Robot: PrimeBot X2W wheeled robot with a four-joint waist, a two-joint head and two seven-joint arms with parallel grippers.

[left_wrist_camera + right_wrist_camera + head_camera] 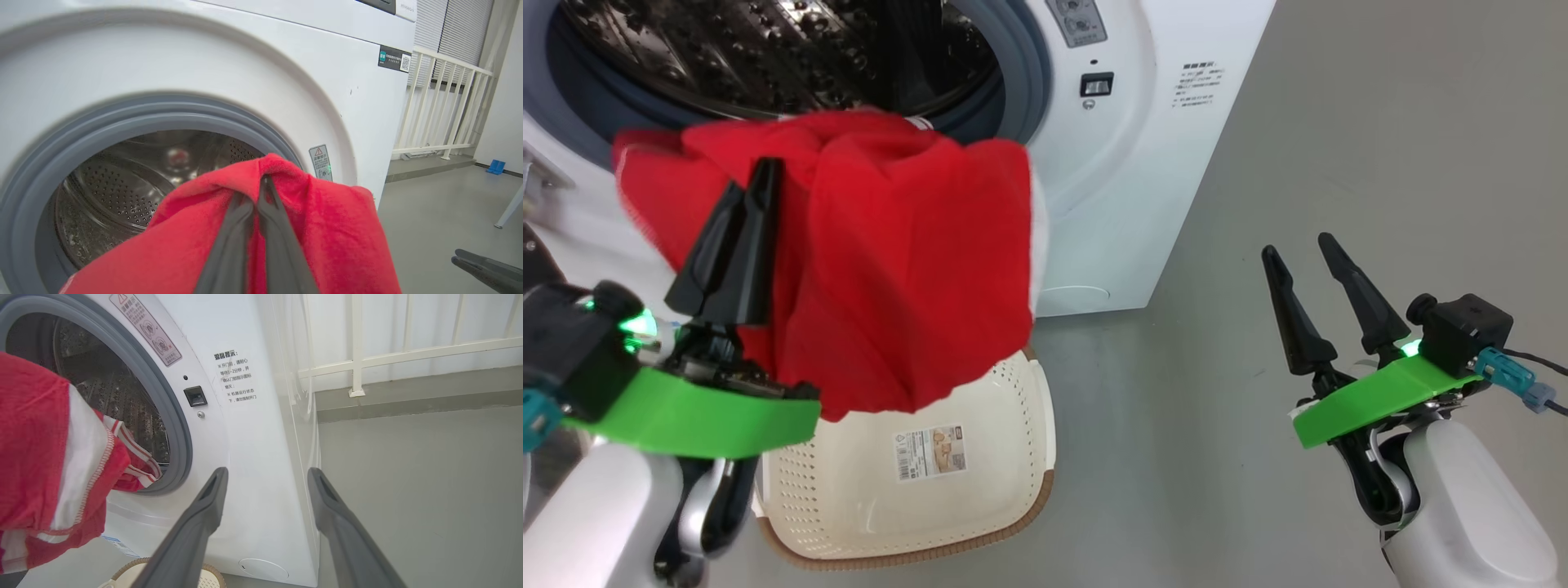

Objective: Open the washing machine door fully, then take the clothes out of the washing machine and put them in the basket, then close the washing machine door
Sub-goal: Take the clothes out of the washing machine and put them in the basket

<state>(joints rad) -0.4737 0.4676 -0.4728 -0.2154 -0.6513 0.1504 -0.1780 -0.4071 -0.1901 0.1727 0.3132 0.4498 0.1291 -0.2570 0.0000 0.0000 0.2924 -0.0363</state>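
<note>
Left gripper (756, 175) is pinching the red garment (907, 261); right gripper (1298, 245) is hovering, fingers spread. Lowering the garment centred over the basket (849, 490) seems wisest.

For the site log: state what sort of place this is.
Likely a laundry or utility area: a white front-loading washing machine, a bare grey floor and a cream railing nearby.

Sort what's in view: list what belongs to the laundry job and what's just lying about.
Job: red clothes, held in the shut left pincer; washing machine; cream basket on the floor; right pincer, open and empty.
Lying about: white railing; small blue thing.
</note>
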